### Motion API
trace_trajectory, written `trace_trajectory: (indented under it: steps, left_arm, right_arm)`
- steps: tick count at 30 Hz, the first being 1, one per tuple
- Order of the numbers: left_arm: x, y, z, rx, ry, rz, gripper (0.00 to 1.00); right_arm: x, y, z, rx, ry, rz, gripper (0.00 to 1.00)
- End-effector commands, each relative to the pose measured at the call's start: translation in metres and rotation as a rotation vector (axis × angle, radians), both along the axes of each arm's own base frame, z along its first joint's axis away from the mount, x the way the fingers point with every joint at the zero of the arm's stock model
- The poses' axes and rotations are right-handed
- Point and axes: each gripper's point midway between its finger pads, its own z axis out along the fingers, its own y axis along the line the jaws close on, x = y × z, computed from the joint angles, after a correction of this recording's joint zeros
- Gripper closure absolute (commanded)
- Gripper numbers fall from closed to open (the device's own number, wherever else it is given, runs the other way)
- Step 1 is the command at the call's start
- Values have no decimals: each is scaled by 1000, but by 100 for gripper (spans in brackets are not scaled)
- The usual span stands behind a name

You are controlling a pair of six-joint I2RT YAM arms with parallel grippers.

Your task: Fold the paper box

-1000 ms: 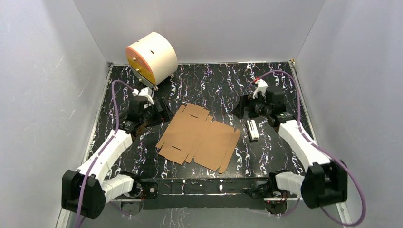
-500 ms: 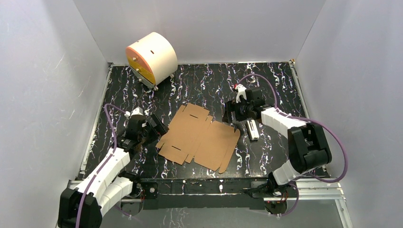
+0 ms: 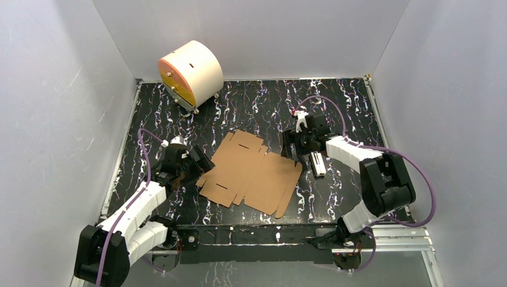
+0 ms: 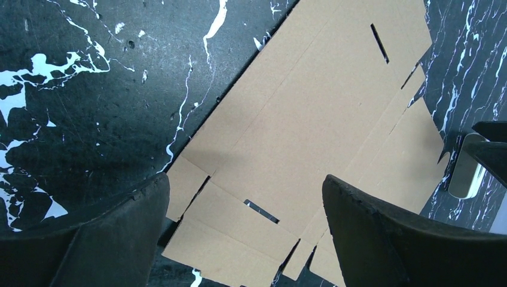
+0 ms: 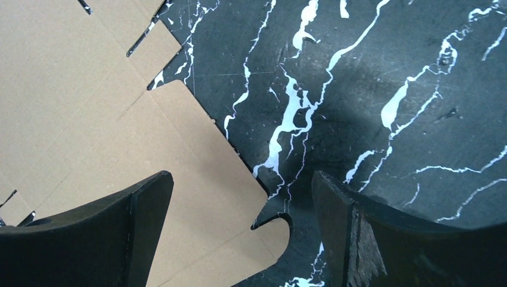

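Note:
The paper box (image 3: 251,173) is a flat, unfolded brown cardboard sheet with flaps and slots, lying in the middle of the black marbled table. My left gripper (image 3: 200,162) is open just above its left edge; the left wrist view shows the sheet (image 4: 311,131) between the spread fingers, with a slot near the middle. My right gripper (image 3: 292,149) is open over the sheet's far right corner; the right wrist view shows a flap with a rounded tab (image 5: 179,197) between its fingers. Neither gripper holds anything.
A cream cylinder with an orange face (image 3: 190,73) stands at the back left. A small white-and-black bar (image 3: 317,162) lies just right of the sheet, close to the right gripper. Grey walls enclose the table on three sides.
Both arms moved down toward the sheet: the left gripper came to its left edge, the right gripper to its far right corner. The sheet has not moved.

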Motion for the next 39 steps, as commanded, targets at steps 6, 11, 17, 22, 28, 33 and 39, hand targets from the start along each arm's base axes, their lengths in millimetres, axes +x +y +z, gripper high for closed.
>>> trace_trajectory:
  steps: [6, 11, 17, 22, 28, 33, 39]
  left_arm:
    - [8, 1, 32, -14, -114, 5, 5]
    - [10, 0, 39, -15, -136, -1, 5]
    - [10, -6, 46, -41, -156, -36, 5]
    - [8, -4, 43, -36, -149, -24, 5]
    - [-2, 3, 34, -37, -116, 24, 5]
    - [-16, 6, 26, -55, -81, 52, 7]
    - [-30, -5, 21, -123, -36, 13, 10]
  right_arm:
    - [-6, -9, 37, -6, -86, -35, 5]
    - [-22, -19, 68, 8, -143, -67, 3]
    - [-46, -38, 113, 13, -250, -96, 1]
    - [-48, -44, 117, 7, -292, -116, 1]
    - [-23, -19, 91, 51, -229, -70, 1]
    - [-3, -9, 73, 39, -198, -49, 1]
    - [-4, 0, 39, 36, -96, -16, 5]
